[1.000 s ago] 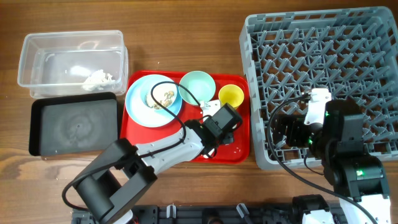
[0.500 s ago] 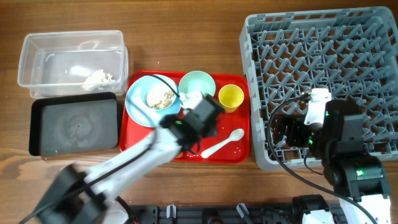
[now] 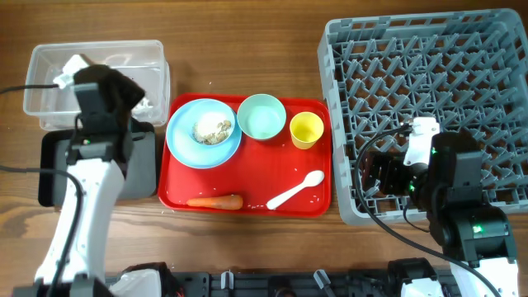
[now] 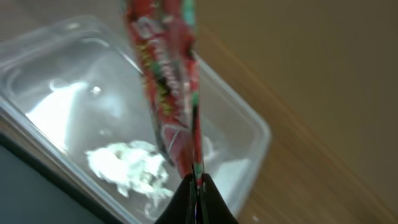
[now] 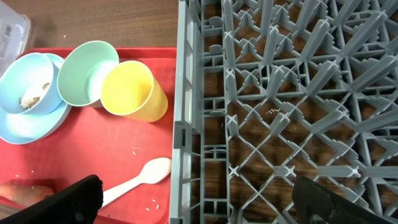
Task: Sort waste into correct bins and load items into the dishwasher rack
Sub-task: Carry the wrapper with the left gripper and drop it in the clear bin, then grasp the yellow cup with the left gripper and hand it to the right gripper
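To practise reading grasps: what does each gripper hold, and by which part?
The left gripper pinches the snack wrapper by one narrow end, over the clear tub. The right gripper is open and holds nothing.

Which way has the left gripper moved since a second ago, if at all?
Yes. Overhead, the left gripper went from the red tray up-left to the clear tub, jaws shut on the snack wrapper.

A brown wooden table (image 3: 247,41), its grain running left to right (softly, evenly lit), fills the overhead view.
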### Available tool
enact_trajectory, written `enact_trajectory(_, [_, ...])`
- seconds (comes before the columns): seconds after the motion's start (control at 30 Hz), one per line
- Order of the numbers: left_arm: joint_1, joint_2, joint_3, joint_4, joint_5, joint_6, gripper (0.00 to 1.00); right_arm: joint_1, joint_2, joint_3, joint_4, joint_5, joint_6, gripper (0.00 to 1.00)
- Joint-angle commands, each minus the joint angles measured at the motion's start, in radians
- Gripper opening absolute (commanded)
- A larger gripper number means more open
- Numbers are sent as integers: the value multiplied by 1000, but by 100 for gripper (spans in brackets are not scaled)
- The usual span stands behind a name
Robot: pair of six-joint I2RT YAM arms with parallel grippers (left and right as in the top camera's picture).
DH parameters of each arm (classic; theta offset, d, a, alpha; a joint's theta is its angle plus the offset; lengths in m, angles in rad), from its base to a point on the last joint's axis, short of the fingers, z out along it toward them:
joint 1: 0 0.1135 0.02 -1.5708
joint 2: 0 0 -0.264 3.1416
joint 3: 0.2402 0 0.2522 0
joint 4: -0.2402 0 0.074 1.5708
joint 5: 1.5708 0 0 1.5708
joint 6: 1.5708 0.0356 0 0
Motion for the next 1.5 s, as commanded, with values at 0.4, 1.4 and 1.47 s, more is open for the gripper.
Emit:
enact_trajectory(0.4, [-107, 129, 207, -202, 360, 199, 42, 0, 25, 21, 2, -6, 14, 100])
enact_trajectory(1.4, [-560, 287, 207, -242, 705, 135, 4, 0, 75, 21, 41, 120, 95, 100])
enact_trajectory(1.47, [-463, 254, 207, -201, 925, 72, 4, 0, 92, 21, 146, -86, 4, 100])
